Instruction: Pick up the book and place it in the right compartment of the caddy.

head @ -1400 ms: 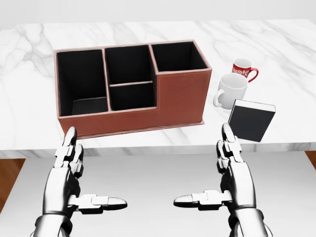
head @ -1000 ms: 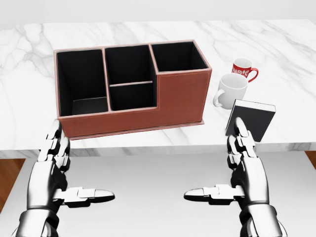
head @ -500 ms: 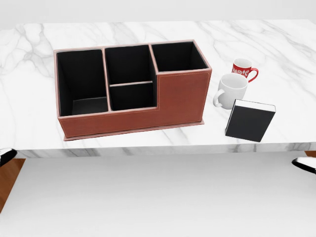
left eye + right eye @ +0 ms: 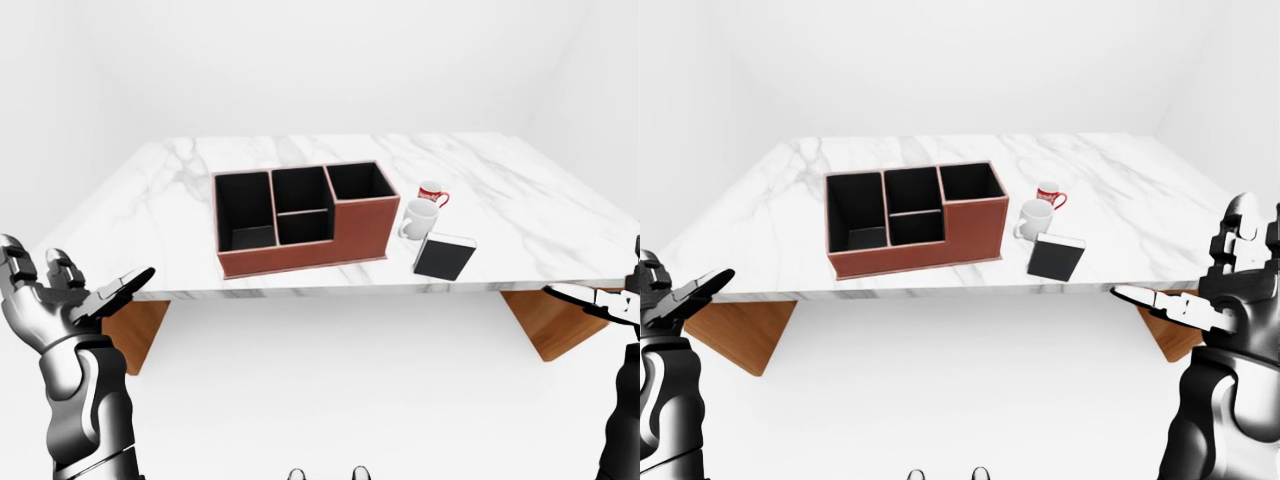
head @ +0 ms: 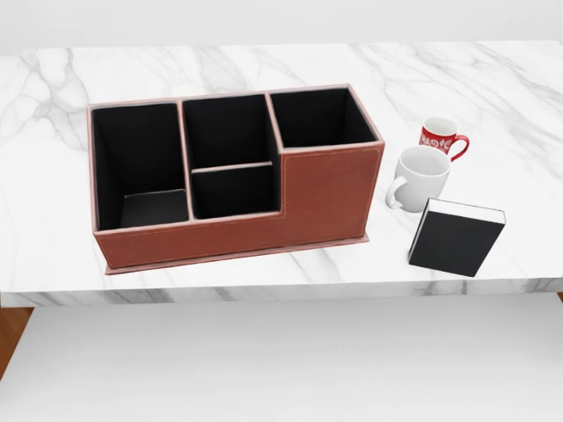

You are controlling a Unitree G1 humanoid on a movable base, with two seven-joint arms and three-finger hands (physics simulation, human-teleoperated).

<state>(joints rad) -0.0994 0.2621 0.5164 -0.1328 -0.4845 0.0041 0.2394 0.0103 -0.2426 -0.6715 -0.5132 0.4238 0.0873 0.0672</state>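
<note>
A black book (image 5: 456,237) with a white page edge stands tilted near the marble table's near edge, right of the caddy. The brown leather caddy (image 5: 325,193) has black compartments, and its right compartment (image 5: 321,119) holds nothing. Neither hand shows in the head view. In the left-eye view my left hand (image 4: 85,275) hangs open at the far left, below the tabletop's level and well clear of the caddy. In the right-eye view my right hand (image 4: 1200,275) is open at the far right, apart from the book (image 4: 1056,258), with nothing held.
A white mug (image 5: 422,176) stands just behind the book, touching or nearly so. A red patterned mug (image 5: 442,137) sits further up. The marble table (image 5: 264,61) rests on wooden supports (image 4: 135,330). White floor lies below the table edge.
Both hands have swung outward and left the head view. The head picture has shifted slightly, so the caddy and book sit a little lower and larger: the camera moved.
</note>
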